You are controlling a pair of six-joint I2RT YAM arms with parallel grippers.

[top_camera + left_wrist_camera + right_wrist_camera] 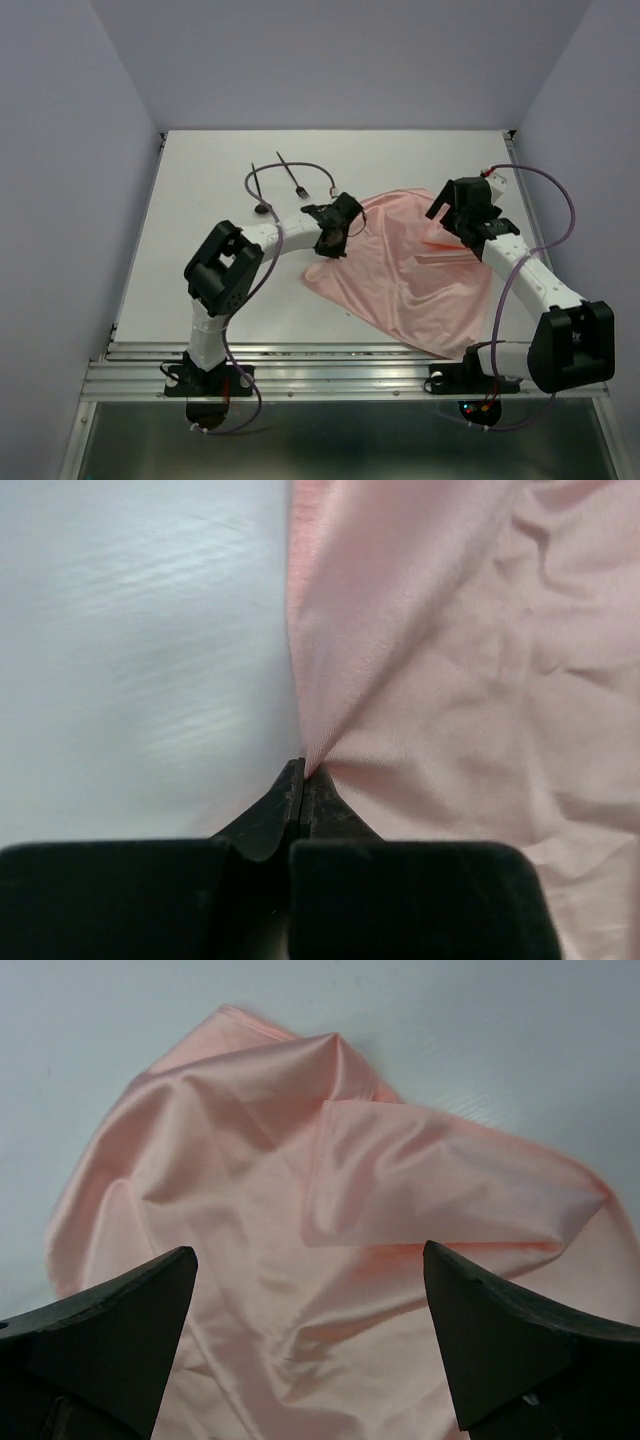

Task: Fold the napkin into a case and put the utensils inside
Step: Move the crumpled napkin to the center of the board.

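The pink napkin (410,270) lies spread and wrinkled on the white table, right of centre, with one corner folded over. My left gripper (335,240) is shut on the napkin's left edge; in the left wrist view its closed tips (303,770) pinch a raised fold of the cloth (440,660). My right gripper (452,215) is open above the napkin's upper right part; in the right wrist view it (310,1260) hangs over the wrinkled cloth (300,1190), holding nothing. A black fork (291,175) and a black spoon (259,190) lie at the back left of the table.
The purple cables (300,172) loop off both arms, one over the utensils and one at the right wall. A metal rail (300,355) runs along the table's near edge. Grey walls enclose the table on three sides.
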